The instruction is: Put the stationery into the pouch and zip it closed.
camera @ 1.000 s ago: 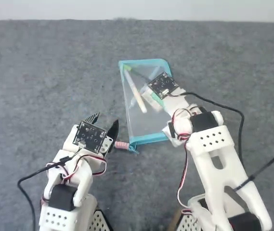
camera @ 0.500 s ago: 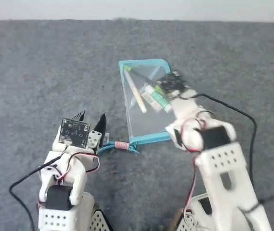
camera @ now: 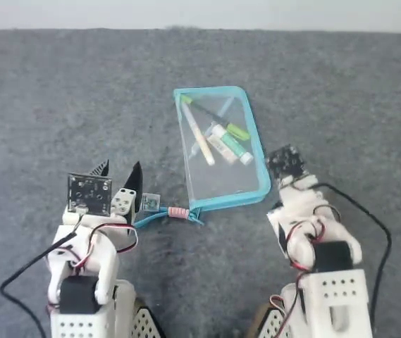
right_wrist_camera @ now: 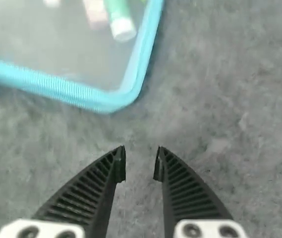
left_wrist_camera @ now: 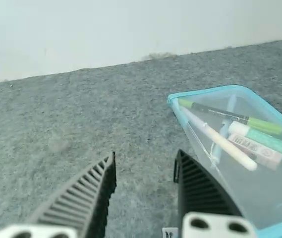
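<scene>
Both arms have backed off the pouch (camera: 230,199). The right gripper (right_wrist_camera: 140,148), which was over the clear face, now hangs just short of the pouch's near corner, its jaws parted only narrowly and holding nothing. The left gripper (camera: 120,166) has drawn away from the zip pull (camera: 177,211), which now lies off to its right side; its jaws are part open and empty. The pouch lies ahead of both grippers, between them, with the stationery (camera: 218,137) inside and the pull at the end of the zip line. The task therefore looks finished, with the arms retiring. Since the earlier frame the pouch has not shifted, but its face is now uncovered.
</scene>
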